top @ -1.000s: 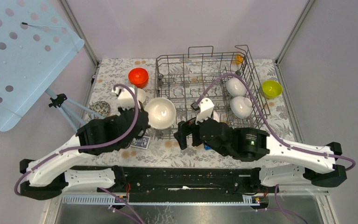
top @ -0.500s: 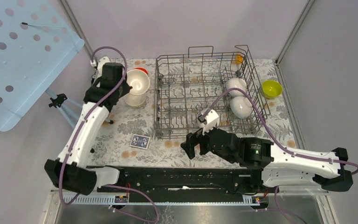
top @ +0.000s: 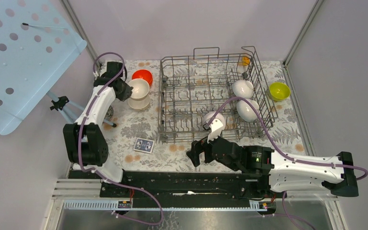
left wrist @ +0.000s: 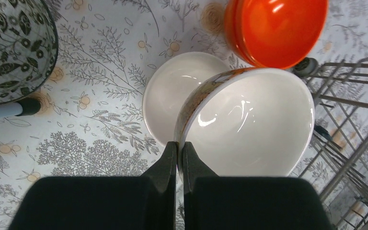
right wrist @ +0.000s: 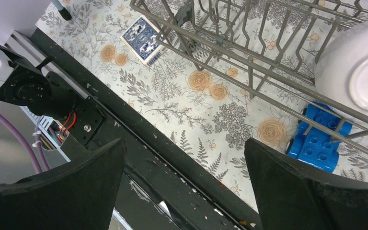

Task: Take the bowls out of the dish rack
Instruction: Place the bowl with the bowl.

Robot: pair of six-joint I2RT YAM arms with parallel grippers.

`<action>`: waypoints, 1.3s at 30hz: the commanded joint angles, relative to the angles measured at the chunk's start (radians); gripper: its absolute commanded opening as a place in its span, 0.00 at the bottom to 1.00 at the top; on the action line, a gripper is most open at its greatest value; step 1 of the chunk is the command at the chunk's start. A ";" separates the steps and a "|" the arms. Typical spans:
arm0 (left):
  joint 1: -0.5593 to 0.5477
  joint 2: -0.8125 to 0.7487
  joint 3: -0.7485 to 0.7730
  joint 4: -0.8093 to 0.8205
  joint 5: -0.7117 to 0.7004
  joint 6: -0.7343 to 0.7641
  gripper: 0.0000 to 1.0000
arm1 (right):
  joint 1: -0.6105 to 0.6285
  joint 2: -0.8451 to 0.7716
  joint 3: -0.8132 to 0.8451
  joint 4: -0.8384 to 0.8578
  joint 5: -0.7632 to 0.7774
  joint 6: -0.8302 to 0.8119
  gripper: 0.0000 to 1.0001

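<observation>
From above, the left tool [top: 126,91] pinches a white bowl [top: 139,87] by its rim over a lower bowl [top: 139,102] near the surface's far-left corner. Left wrist: jaws shut on that rim, the white bowl seemingly off-centre — centre it, lower it level, then release. Right wrist: the right tool [right wrist: 184,143] gapes wide, empty, over the near edge.

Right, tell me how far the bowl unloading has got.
Out: orange-red bowl, pale bowl and yellow-green bowl sit on the table. In hand: the left tool pinches the rim of a beige bowl over the pale one. Left: at least two white bowls in the dish rack; right tool open, empty.
</observation>
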State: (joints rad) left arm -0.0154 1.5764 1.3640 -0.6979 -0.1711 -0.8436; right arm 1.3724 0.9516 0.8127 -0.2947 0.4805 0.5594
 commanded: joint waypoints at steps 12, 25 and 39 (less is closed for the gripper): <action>0.044 0.099 0.064 0.015 0.028 -0.138 0.00 | -0.001 -0.001 -0.007 0.068 0.037 0.048 1.00; 0.051 0.128 0.016 0.053 0.034 -0.130 0.00 | -0.001 -0.017 -0.020 0.054 0.038 0.057 1.00; 0.051 0.157 -0.035 0.093 0.074 -0.103 0.00 | -0.001 -0.011 -0.022 0.052 0.043 0.057 1.00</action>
State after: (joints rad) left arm 0.0292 1.7370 1.3243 -0.6880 -0.1261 -0.9504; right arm 1.3724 0.9520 0.7967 -0.2626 0.4805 0.6022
